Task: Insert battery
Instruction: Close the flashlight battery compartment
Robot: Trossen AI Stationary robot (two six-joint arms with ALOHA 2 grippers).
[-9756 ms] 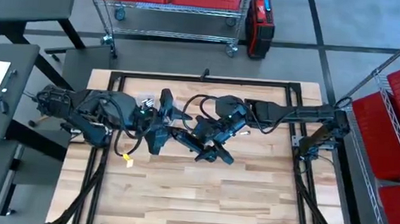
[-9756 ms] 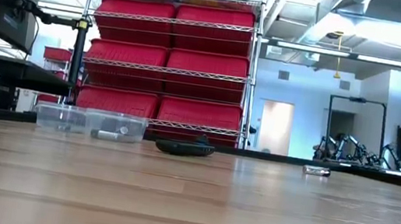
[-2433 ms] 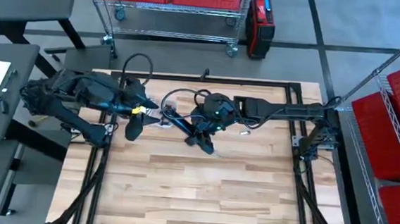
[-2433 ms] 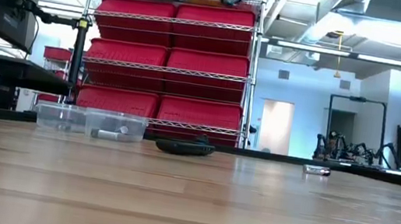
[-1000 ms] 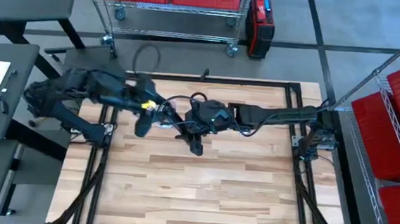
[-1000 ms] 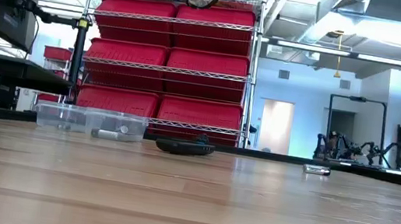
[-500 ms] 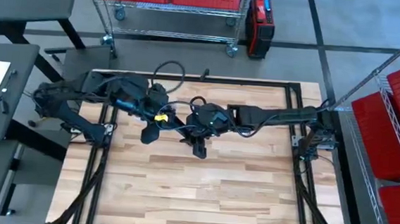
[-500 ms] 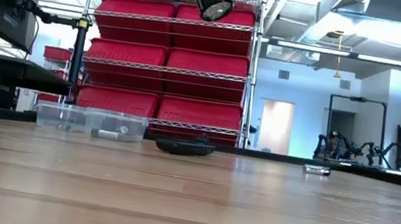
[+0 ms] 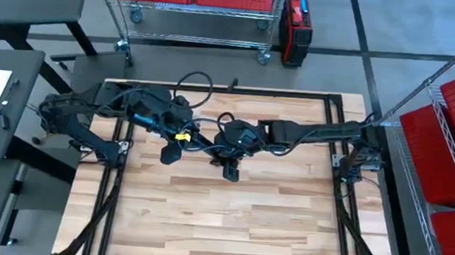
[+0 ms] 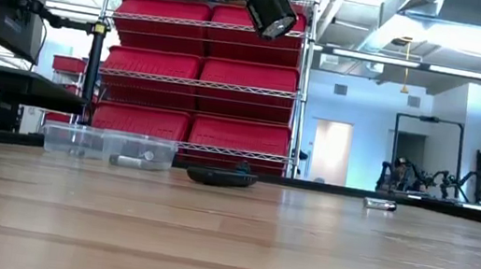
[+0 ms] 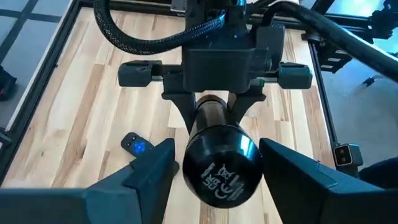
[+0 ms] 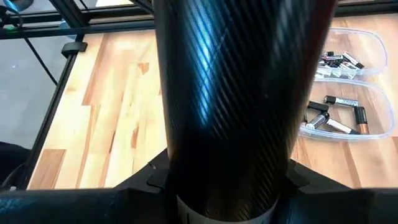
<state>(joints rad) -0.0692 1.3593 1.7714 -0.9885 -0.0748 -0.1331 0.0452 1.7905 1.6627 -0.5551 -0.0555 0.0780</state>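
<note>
With your right end effector (image 11: 214, 106) clamped around the black cylindrical flashlight (image 11: 219, 155), centre your left end effector (image 11: 214, 158), spread wide, squarely facing its end.

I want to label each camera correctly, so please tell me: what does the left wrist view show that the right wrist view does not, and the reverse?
Only the left wrist view shows the right gripper from the front, shut on the flashlight, the printed end of the flashlight, and a small dark object with a blue mark lying on the table. Only the right wrist view shows two clear trays and the loose batteries in them. Both show the black flashlight and the wooden table.
</note>
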